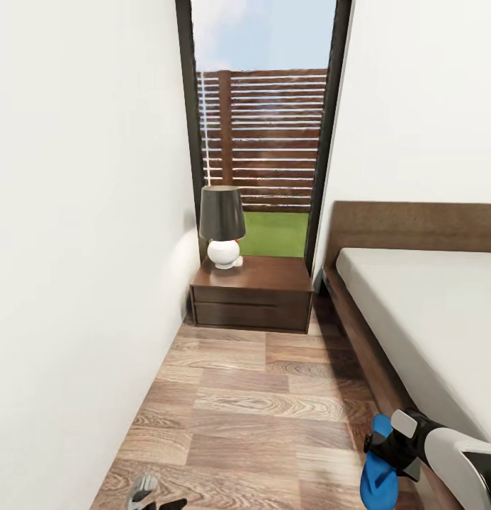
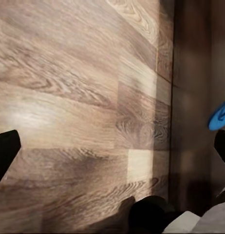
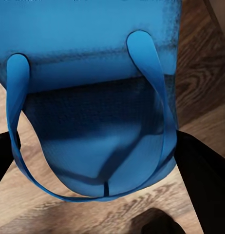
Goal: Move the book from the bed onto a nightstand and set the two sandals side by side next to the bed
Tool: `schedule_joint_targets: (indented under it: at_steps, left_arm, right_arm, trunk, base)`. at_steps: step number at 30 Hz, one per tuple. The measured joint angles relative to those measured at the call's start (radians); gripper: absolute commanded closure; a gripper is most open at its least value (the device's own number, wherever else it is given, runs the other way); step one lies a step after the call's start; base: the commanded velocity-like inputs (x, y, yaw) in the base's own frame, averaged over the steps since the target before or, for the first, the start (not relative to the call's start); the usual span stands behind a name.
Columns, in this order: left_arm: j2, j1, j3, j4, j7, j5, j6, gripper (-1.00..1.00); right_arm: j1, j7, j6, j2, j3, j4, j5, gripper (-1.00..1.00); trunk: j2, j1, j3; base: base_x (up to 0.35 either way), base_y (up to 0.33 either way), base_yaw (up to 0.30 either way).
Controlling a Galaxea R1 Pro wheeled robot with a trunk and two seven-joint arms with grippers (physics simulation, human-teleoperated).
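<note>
Clamping a sandal (image 1: 378, 473), the right end effector (image 1: 388, 453) hangs beside the bed (image 1: 358, 333) edge.

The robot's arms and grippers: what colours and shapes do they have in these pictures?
In the head view, the right arm has a smooth, rounded white shell with a light-grey cap, ending in a black right gripper. The left gripper shows a grey piece of arm shell beside black parts. In the wrist views the fingers are plain black and blocky. No cables or markings are visible.
</note>
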Motion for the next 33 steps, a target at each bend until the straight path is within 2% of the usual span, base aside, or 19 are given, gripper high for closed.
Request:
schedule_joint_targets:
  at_steps: [2, 6, 10, 15, 18, 21, 25, 27, 30, 33]
  left_arm:
    - [0.012, 0.001, 0.001, 0.048, 0.0, -0.008, -0.05, -1.0]
    - [0.045, 0.008, 0.003, 0.16, 0.001, -0.046, -0.175, -1.0]
    - [0.073, 0.015, 0.004, 0.204, 0.003, -0.054, -0.219, -1.0]
    - [0.109, 0.032, 0.006, 0.216, 0.002, -0.051, -0.247, -1.0]
    - [0.113, 0.039, 0.009, 0.217, -0.001, -0.05, -0.27, -1.0]
    - [0.109, 0.043, 0.011, 0.217, -0.002, -0.049, -0.289, -1.0]
    - [0.1, 0.074, 0.016, 0.212, -0.003, -0.049, -0.342, -1.0]
    - [0.096, 0.084, 0.018, 0.213, -0.003, -0.049, -0.426, -1.0]
    - [0.093, 0.092, 0.016, 0.263, -0.005, -0.048, -0.655, -1.0]
    - [0.093, 0.093, 0.019, 0.301, -0.006, -0.045, -0.725, -1.0]
  right_arm:
    - [0.0, 0.0, 0.0, 0.0, 0.0, 0.0, 0.0, 1.0]
    - [0.001, 0.0, 0.001, 0.003, -0.001, 0.0, 0.0, 1.0]
    - [0.0, 0.0, -0.001, 0.011, -0.001, -0.001, 0.001, 1.0]
    - [0.0, 0.0, -0.002, 0.015, 0.001, -0.001, 0.001, 1.0]
    - [0.0, 0.0, -0.003, 0.016, 0.0, -0.001, 0.001, 1.0]
    - [0.0, 0.0, -0.002, 0.015, 0.0, -0.001, 0.002, 1.0]
    - [0.001, 0.0, -0.002, 0.015, 0.0, -0.001, 0.002, 1.0]
    - [0.001, 0.0, -0.002, 0.016, 0.001, -0.001, 0.001, 1.0]
    - [0.001, 0.0, -0.002, 0.017, 0.0, -0.001, 0.002, 1.0]
    - [0.001, 0.0, -0.003, 0.018, 0.001, -0.001, 0.001, 1.0]
  trunk:
    - [0.0, 0.0, 0.0]
    - [0.0, 0.0, 0.0]
    - [0.0, 0.0, 0.0]
    - [0.0, 0.0, 0.0]
    - [0.0, 0.0, 0.0]
    - [0.0, 0.0, 0.0]
    - [0.0, 0.0, 0.0]
    - [0.0, 0.0, 0.0]
    - [0.0, 0.0, 0.0]
    - [0.0, 0.0, 0.0]
  base:
    - [0.0, 0.0, 0.0]
    - [0.0, 0.0, 0.0]
    - [0.0, 0.0, 0.0]
    - [0.0, 0.0, 0.0]
    - [0.0, 0.0, 0.0]
    - [0.0, 0.0, 0.0]
    - [0.0, 0.0, 0.0]
    - [0.0, 0.0, 0.0]
    - [0.0, 0.0, 0.0]
    - [0.0, 0.0, 0.0]
